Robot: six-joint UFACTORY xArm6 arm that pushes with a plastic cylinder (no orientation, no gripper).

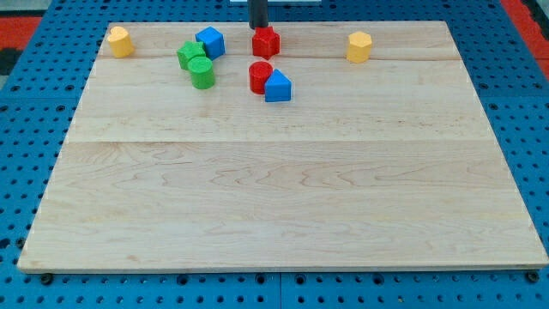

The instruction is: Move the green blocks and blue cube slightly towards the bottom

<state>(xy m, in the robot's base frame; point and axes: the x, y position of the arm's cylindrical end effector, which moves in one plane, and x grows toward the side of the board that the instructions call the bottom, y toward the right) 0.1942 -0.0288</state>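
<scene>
Nearest the view's bottom: only bare wooden board (283, 206), resting on a blue pegboard table (26, 172). Further up, a blue block (277, 87) with a peaked, house-like top, touching a red cylinder (260, 76) on its left. Level with these, toward the view's left, the green cylinder (202, 73), standing upright, round face up, long axis vertical. Pressed against it from above and left, the second green block (190, 54), shape hard to make out, no clear long axis. Just right of that one and touching or nearly touching it, the blue cube (210, 42), turned so that a corner faced the view's bottom, no long axis to speak of. All three task blocks clustered in the upper left part of the board, close to its top edge.

Farther still, a red block (266, 41), star-like in outline, near the top edge. Directly above it and a little left, my tip (258, 28), touching or just short of that red block, well right of the blue cube. No claw on the rod; nothing gripped.

At the top corners, a yellow block (120, 41) far left, another yellow block (358, 46) toward the right.
</scene>
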